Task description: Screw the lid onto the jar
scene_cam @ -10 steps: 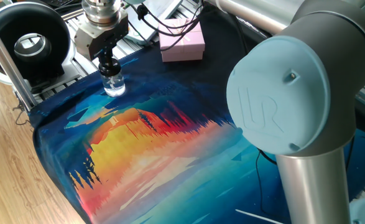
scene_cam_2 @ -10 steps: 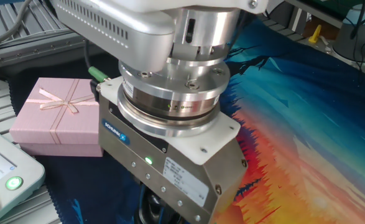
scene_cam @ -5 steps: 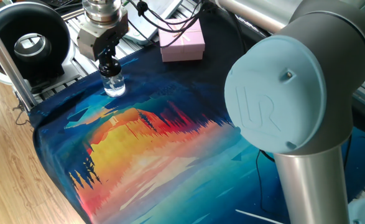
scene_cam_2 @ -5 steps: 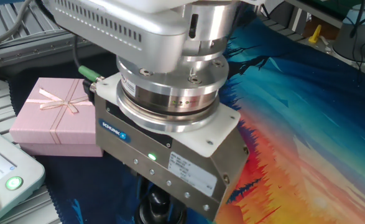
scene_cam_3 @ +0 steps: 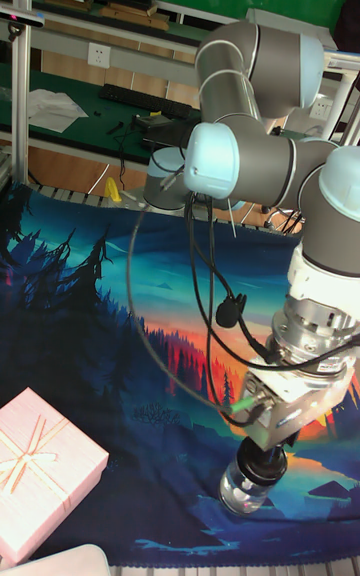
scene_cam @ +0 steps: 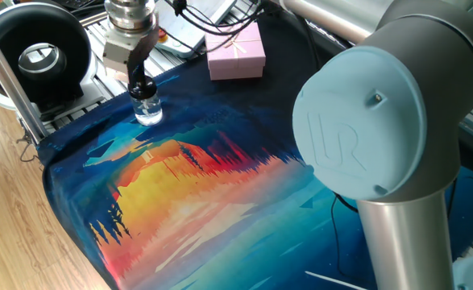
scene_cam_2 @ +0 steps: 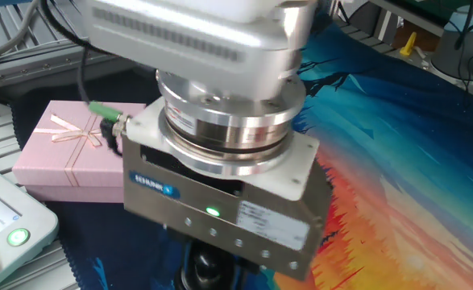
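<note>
Lid point(scene_cam: 140, 84) and jar point(scene_cam: 147, 109) are stacked at the far left corner of the counter point(scene_cam: 220, 193), as you see it in one fixed view: the black cap sits on the neck of the clear glass jar, and the jar stands upright on the dark blue part of the printed mat point(scene_cam: 189, 173).

The gripper point(scene_cam: 138, 79) comes straight down over them from above. Its 2 dark fingers point(scene_cam: 136, 71) reach down on either side of the lid, so the cap lies between the jaws, with the glass body below them and outside their reach. You see the jaws drawn in narrow around the lid and closed onto it.

In the tall fixed view you have the same stack from the opposite side: the jar point(scene_cam_3: 243, 488) near the bottom edge, the lid point(scene_cam_3: 262, 463) on top of it, and the gripper point(scene_cam_3: 266, 453) meeting it from above. The jar's rounded body is fully clear of the gripper housing.

The other fixed view looks down on the gripper body point(scene_cam_2: 220, 217), which fills most of that picture; a green light glows on its front face. Only a sliver of the black lid point(scene_cam_2: 208, 270) shows beneath it there, and you cannot see the jar.

A pink gift box point(scene_cam: 236, 55) with a ribbon lies well apart from the jar, further back on the counter.
</note>
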{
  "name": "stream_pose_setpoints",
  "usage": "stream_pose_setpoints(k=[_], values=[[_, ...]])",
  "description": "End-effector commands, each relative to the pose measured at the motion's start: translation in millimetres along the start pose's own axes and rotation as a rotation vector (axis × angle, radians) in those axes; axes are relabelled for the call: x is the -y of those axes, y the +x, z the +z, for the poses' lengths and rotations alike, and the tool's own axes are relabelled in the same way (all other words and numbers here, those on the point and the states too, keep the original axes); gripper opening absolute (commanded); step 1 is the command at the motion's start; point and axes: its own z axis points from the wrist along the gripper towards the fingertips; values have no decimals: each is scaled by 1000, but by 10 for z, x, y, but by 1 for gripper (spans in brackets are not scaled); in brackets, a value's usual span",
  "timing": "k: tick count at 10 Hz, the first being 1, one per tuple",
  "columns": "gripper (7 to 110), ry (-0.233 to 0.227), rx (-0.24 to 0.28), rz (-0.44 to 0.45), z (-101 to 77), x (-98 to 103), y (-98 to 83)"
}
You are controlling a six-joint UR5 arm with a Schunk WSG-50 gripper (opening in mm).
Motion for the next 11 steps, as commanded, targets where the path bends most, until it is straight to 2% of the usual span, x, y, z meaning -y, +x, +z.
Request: stream_pose_setpoints(k=[1,4,6,9,10,11], values=[[44,16,40,-190,-39,3,-68],[44,14,92,-245,27,74,-8],[44,-3,117,-292,-27,62,56],[44,-2,142,-286,-31,23,89],[22,-5,156,-280,-28,6,72],[22,-6,161,-276,-26,0,81]])
